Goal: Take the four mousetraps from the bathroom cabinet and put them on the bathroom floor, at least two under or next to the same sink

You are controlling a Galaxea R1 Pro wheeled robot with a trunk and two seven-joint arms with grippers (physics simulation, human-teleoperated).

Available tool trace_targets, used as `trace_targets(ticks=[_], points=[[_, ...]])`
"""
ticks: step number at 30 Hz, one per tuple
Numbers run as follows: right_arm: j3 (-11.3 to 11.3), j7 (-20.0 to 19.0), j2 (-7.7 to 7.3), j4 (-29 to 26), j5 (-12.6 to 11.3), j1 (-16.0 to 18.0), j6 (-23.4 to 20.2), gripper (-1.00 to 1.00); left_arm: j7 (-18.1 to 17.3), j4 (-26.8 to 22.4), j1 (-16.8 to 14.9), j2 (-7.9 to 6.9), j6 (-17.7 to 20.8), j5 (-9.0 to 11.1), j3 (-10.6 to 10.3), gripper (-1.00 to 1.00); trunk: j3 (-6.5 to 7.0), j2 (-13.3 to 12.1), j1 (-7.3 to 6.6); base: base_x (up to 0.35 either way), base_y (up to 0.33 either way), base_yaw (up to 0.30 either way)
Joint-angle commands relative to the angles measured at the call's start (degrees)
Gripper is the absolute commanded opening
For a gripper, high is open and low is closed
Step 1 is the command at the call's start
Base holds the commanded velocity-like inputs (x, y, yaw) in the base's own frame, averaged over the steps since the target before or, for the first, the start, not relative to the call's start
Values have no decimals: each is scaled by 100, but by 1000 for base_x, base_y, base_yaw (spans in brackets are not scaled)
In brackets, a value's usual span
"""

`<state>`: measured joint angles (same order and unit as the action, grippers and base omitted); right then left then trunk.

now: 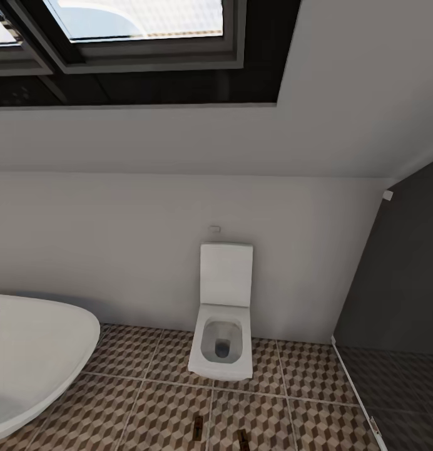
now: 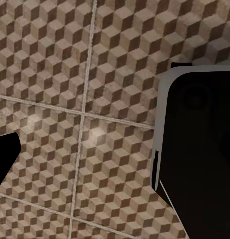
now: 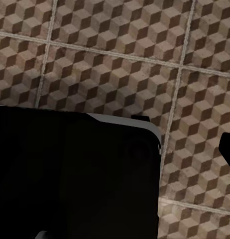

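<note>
Mousetraps (image 1: pixel 198 429) on bathroom floor (image 1: pixel 304 376)

Dark robot body panel (image 2: pixel 199 154) beside left wrist camera, dark panel (image 3: pixel 75 174) before right wrist camera, both pointing downward

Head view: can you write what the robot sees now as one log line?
scene: bathroom | toilet ahead, lid up | bathtub left | two mousetraps on bathroom floor | sink: unseen

brown, beige and white cube-patterned bathroom floor (image 1: pixel 160 413) with pale grout; white toilet (image 1: pixel 221 313) and white tub (image 1: pixel 35 357); pale grey wall (image 1: pixel 116 238); dark-framed skylights (image 1: pixel 141 31); two dark brown mousetraps (image 1: pixel 198 429).
</note>
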<state>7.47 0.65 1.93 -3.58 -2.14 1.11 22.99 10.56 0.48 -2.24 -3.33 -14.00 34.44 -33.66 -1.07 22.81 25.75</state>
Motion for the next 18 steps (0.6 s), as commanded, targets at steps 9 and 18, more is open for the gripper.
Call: trace_targets(ticks=[9, 18], points=[[35, 7, 0, 6, -23, 5, 17, 100, 16, 5, -4, -1, -15, 28, -46, 100, -11, 11, 3, 0, 0, 0], [35, 7, 0, 6, -23, 5, 20, 100, 16, 5, -4, -1, -15, 28, -45, 100, -11, 11, 3, 0, 0, 0]])
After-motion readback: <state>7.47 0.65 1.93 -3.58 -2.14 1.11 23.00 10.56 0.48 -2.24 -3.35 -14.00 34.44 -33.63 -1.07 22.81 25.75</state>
